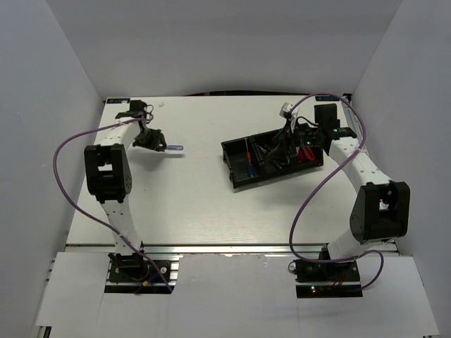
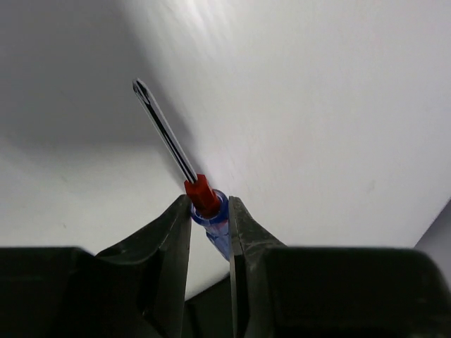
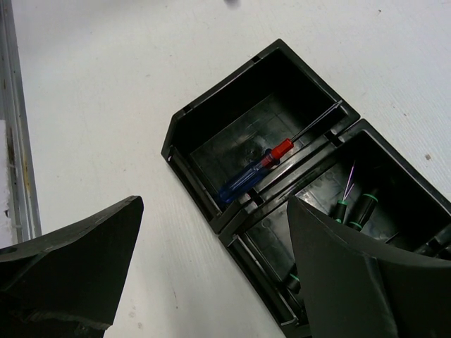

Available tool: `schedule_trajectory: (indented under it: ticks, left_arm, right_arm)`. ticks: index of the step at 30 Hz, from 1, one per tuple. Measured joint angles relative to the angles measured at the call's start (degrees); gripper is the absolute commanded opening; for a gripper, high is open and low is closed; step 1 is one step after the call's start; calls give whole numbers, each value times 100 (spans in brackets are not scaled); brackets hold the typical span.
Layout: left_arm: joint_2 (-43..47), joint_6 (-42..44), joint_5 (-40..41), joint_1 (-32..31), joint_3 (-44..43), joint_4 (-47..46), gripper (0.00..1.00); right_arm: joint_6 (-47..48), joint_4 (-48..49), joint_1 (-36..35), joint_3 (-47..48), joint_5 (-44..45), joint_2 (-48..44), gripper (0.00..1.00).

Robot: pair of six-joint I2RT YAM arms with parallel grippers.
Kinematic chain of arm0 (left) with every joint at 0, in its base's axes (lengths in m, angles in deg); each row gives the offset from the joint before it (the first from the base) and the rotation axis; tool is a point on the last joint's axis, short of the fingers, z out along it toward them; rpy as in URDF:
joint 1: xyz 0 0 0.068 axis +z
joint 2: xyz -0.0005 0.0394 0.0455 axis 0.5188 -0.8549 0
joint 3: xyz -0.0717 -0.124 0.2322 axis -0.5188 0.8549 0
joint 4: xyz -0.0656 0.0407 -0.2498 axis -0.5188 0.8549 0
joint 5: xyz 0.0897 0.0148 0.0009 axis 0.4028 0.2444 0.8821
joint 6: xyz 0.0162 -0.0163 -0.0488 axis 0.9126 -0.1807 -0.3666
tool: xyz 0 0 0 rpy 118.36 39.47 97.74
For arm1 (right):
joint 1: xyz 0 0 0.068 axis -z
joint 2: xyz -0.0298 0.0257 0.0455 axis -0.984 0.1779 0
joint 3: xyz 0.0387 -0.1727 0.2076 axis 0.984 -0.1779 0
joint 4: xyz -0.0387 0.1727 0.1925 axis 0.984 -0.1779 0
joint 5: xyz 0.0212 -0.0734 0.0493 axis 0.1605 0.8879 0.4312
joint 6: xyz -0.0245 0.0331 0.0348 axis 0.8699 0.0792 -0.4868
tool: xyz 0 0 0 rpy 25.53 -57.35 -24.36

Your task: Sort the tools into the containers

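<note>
Your left claw (image 2: 210,215) is clenched on a blue-handled screwdriver (image 2: 201,193). The fingers pinch the clear blue handle just behind its red collar, and the bare shaft points out past the fingertips. This claw is near the far left corner of the bench (image 1: 211,211), well apart from the tray. The tool is lifted a little off the surface.

The step in hand looks like a carry, with one tool gripped and not yet sorted. The next move calls for a reach to the right, then a release over the matching compartment.

Your right claw (image 3: 215,211) is released, with its fingers (image 3: 77,267) spread wide and nothing between them. It hangs over the tray (image 3: 211,116), so the left arm may need it out of the way first.

The tray is black with three compartments. It sits at an angle in the far right part of the bench.
- **End nearest the left edge:** a second blue-handled screwdriver (image 3: 250,176) lies here. This is likely where yours belongs.
- **Middle:** this compartment holds black screwdrivers (image 3: 359,208) with green marks.
- **End nearest the right edge:** this one holds red pocket knives (image 1: 306,153), partly hidden by the arm.
</note>
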Motion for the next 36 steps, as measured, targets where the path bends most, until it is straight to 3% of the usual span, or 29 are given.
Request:
schedule_trajectory:
  ticks: [7,11,14,19,24,29,31,34,36]
  left_arm:
    - [1840,1665,-332,-1220,1185,-1467,0]
    - [2765,2179,-905,-1685,2124,-2402,0]
    - [2942,2363,-1045,-1985,2492,-2905,0]
    - [2557,2747,-1003,-2699,2398,-3314,0]
    - [1587,3364,-968,-3193,1469,-3237,3]
    - [610,4072,-872,-3359,367,-2763,22]
    - [415,4275,-813,-3388,164,-2557,36]
    - [249,4513,-702,-3403,37,-2295,46]
    - [236,4605,-649,-3407,9,-2164,47]
  right_arm:
    - [125,-144,0,179,55,-15,89]
    - [173,-212,0,190,118,-63,89]
    - [205,-293,0,190,142,-116,89]
    - [254,-350,0,190,175,-179,89]
    - [374,-494,0,190,243,-221,89]
    - [496,-599,0,140,284,-332,89]
    - [518,-595,0,76,286,-398,89]
    - [533,-603,0,9,286,-463,89]
    - [542,-603,0,-7,291,-470,89]
